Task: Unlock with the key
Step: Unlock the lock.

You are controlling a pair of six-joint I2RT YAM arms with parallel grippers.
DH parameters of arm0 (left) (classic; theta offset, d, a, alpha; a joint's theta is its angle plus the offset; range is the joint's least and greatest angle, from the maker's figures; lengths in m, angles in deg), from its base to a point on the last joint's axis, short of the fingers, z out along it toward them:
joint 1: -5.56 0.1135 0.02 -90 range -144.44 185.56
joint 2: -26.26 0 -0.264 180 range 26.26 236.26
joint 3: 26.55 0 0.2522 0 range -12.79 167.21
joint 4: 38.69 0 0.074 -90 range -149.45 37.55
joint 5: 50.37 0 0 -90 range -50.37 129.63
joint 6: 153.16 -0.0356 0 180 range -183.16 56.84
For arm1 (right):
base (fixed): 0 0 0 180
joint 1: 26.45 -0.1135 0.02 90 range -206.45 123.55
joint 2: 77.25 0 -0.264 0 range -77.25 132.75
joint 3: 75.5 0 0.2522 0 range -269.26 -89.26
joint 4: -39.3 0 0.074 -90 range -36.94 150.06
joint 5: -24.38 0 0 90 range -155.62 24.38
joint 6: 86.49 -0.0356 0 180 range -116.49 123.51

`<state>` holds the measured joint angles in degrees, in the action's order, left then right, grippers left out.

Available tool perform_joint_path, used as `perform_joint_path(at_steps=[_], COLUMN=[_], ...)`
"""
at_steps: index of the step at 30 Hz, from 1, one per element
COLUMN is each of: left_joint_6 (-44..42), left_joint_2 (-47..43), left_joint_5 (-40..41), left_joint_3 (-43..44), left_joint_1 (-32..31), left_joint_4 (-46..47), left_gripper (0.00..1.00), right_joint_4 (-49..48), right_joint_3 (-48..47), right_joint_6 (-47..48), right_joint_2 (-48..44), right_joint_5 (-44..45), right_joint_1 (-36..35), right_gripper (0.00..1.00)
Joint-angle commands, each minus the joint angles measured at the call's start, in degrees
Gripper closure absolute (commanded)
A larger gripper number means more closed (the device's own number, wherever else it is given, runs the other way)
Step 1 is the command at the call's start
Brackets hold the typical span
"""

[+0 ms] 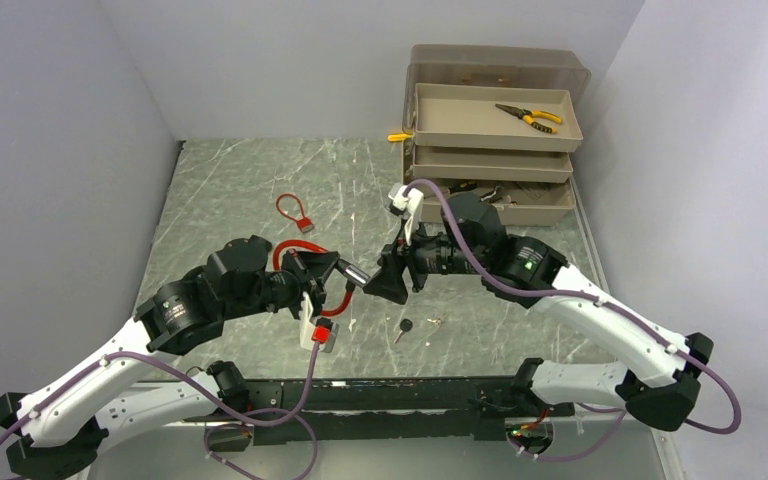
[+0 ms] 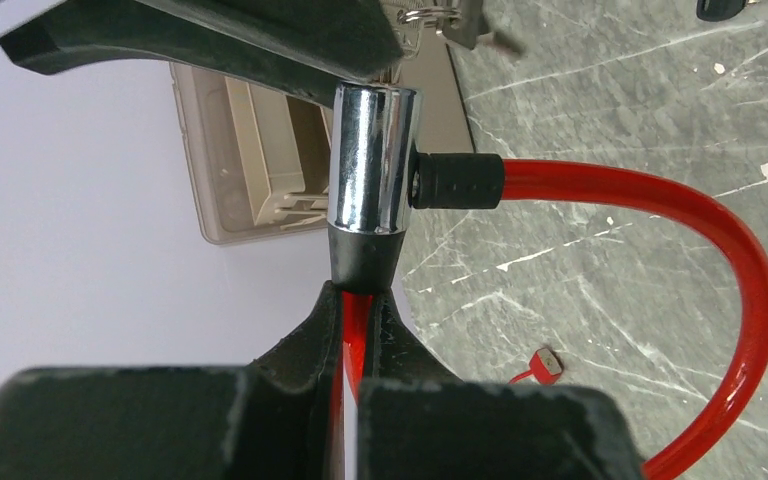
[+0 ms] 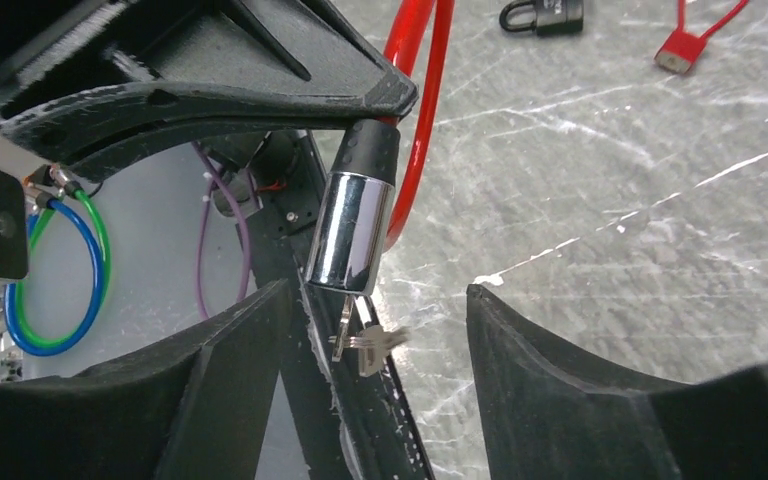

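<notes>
The left gripper (image 2: 360, 335) is clenching the red cable lock (image 1: 300, 248) just behind its chrome cylinder (image 2: 372, 160), holding it up off the worktop (image 1: 250, 180) near the middle of the scene. The red cable is arching out from the cylinder's side and curling back under the left arm.

The key (image 3: 365, 340) is sitting in the end of the cylinder, with a second key dangling beside it on the same ring. The right gripper (image 3: 378, 322) is facing the cylinder from the right with its jaws spread. The key is hanging in the gap between them, and neither finger is touching it.

A small black-headed key (image 1: 403, 327) is lying on the worktop just below the two grippers, toward the near edge, and a red tag (image 3: 682, 55) is lying near it. A red loop seal (image 1: 295, 212) is lying farther off to the left.

Stacked beige trays (image 1: 490, 140) are standing at the far right, with yellow-handled pliers (image 1: 528, 117) lying in the top one. Nothing is standing between the right gripper and the key.
</notes>
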<state>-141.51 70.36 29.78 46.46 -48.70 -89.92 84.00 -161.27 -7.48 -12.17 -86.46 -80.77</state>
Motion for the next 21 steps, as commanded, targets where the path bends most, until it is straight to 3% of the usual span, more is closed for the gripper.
perform_joint_path(at_steps=[1,15,18,21], left_joint_6=[0.82,2.07,3.2,4.81], left_joint_2=[-0.59,-0.17,0.0,0.09], left_joint_5=[-1.59,-2.31,-2.49,-2.84], left_joint_3=[0.64,1.16,1.55,1.94], left_joint_1=[-0.34,-0.24,-0.23,-0.24], left_joint_4=[5.15,4.99,4.91,4.77], left_gripper=[1.0,1.0,1.0,1.0], right_joint_4=[0.48,1.3,1.47,2.54], right_joint_3=[-3.14,-7.9,-9.11,-10.31], right_joint_6=[1.4,3.55,3.9,4.26], right_joint_2=[-3.48,3.38,4.75,6.07], right_joint_5=[0.4,-5.31,-5.94,-5.83], right_joint_1=[0.62,0.62,0.62,0.57], right_gripper=[0.3,0.3,0.36,0.52])
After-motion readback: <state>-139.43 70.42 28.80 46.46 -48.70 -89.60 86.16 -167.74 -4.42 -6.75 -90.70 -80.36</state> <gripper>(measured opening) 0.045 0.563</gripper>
